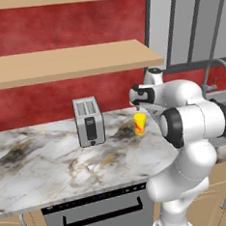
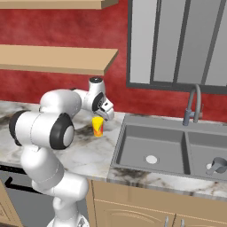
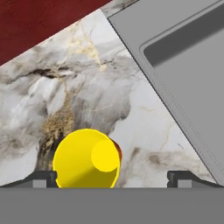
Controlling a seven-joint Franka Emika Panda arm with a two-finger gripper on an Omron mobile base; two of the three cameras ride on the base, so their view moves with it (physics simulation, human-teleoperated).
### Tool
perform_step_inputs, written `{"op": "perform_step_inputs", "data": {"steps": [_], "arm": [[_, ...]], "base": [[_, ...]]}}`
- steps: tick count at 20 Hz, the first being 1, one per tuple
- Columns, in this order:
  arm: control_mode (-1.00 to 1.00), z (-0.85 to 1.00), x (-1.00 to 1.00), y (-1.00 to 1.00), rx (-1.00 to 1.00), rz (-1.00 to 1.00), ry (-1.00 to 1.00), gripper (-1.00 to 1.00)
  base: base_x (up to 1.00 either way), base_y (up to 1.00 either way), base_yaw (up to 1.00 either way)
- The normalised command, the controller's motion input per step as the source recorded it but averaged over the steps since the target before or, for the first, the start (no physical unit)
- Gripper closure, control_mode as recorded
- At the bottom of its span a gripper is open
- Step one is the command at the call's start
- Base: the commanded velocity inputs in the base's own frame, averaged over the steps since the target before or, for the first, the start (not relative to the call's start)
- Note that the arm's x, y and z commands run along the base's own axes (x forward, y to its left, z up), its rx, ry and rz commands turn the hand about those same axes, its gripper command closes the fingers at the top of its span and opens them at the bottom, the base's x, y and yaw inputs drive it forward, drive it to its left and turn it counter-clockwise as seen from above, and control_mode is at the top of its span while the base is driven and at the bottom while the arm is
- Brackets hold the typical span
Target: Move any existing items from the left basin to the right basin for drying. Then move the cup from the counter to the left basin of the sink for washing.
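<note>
The cup (image 1: 140, 123) (image 2: 98, 126), a small yellow tumbler with a red-orange mark, stands upright on the marble counter (image 1: 51, 159) between the toaster and the sink. My gripper (image 1: 144, 110) (image 2: 108, 116) hangs just above it, open, with nothing in it. Seen from the hand, the cup (image 3: 86, 159) lies below the gripper (image 3: 111, 178), closer to the left fingertip (image 3: 43, 178) than the right one. The left basin (image 2: 137, 146) shows a bare floor with its drain. In the right basin (image 2: 199, 148) lies a small grey metal mug (image 2: 216, 165).
A silver two-slot toaster (image 1: 89, 121) stands on the counter left of the cup. An arched grey tap (image 2: 193, 106) rises behind the sink. Two wooden shelves (image 1: 67, 61) hang on the red wall above. The sink's rim (image 3: 188, 65) runs close on the cup's right.
</note>
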Motion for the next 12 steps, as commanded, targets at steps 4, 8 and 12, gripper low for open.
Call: {"op": "perform_step_inputs", "data": {"steps": [4,8,12], "arm": [[-1.0,-0.05,0.03,0.0,0.0,0.0,0.0,-1.0],[-1.0,0.0,0.0,0.0,0.0,0.0,0.0,-1.0],[-1.0,0.0,0.0,0.0,0.0,0.0,0.0,-1.0]], "base": [[0.0,0.0,0.0],[0.0,0.0,0.0],[0.0,0.0,0.0]]}}
